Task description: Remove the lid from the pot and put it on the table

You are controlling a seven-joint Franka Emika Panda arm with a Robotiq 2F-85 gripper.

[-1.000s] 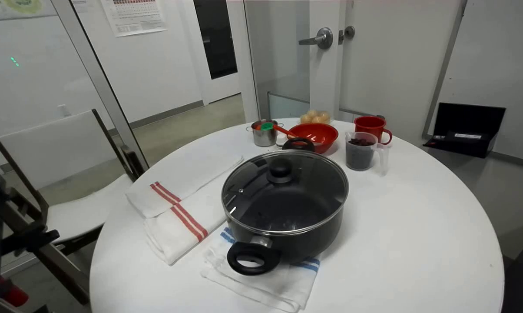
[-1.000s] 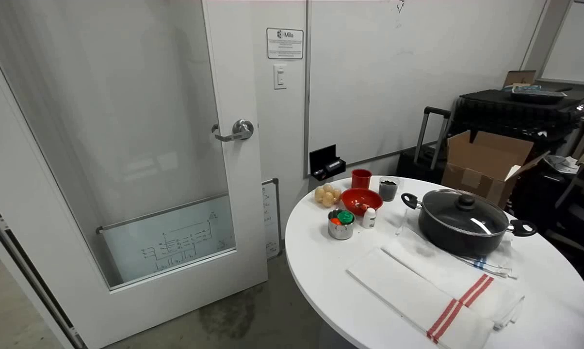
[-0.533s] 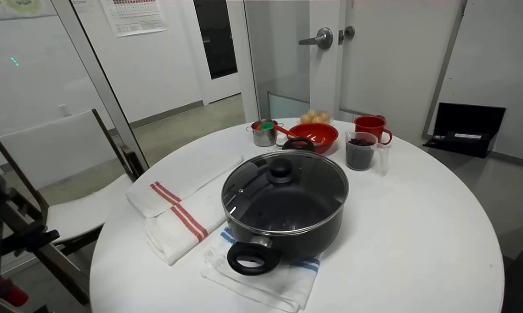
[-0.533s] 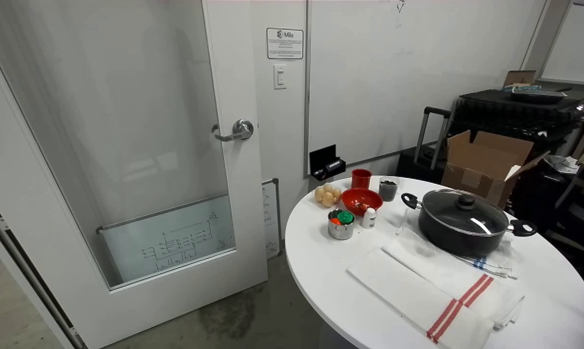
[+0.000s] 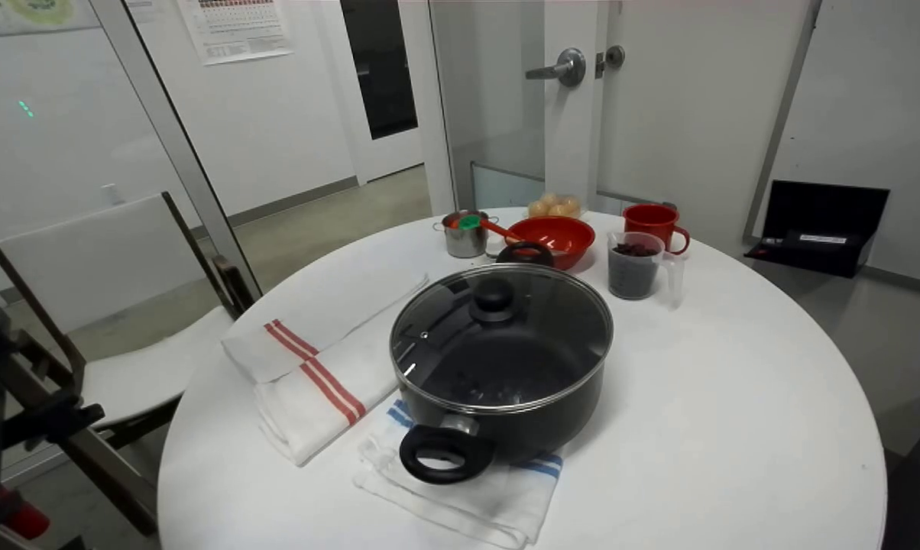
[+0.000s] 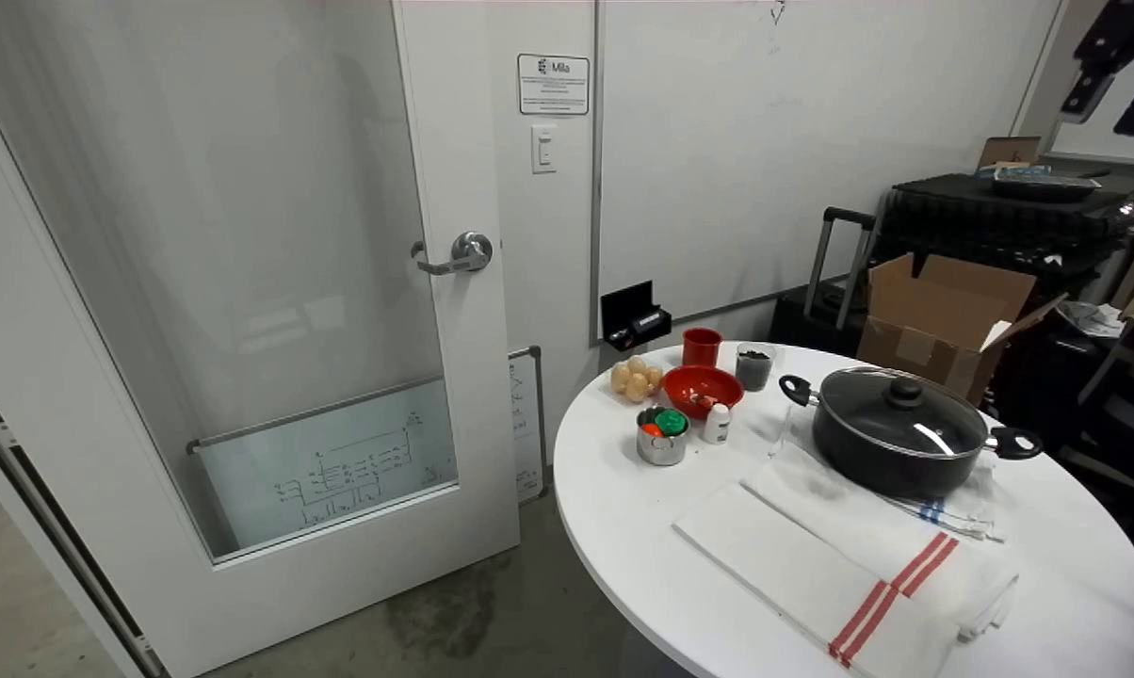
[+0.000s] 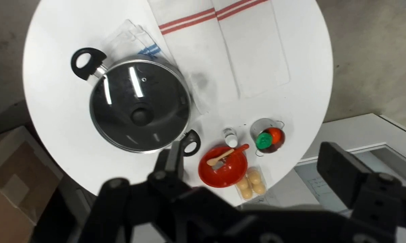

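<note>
Black two-fingered gripper [image 6: 1106, 111] up there, fingers wide apart, round clear-glass lid [image 7: 140, 101] on the wide black pot [image 6: 870, 459].

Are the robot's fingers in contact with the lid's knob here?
Apart. In an exterior view, the fingers hang well above the lid, and the cardboard box shows between them and its knob.

Wrist view: table [image 7: 61, 114] from above; both exterior views: obliquely.
</note>
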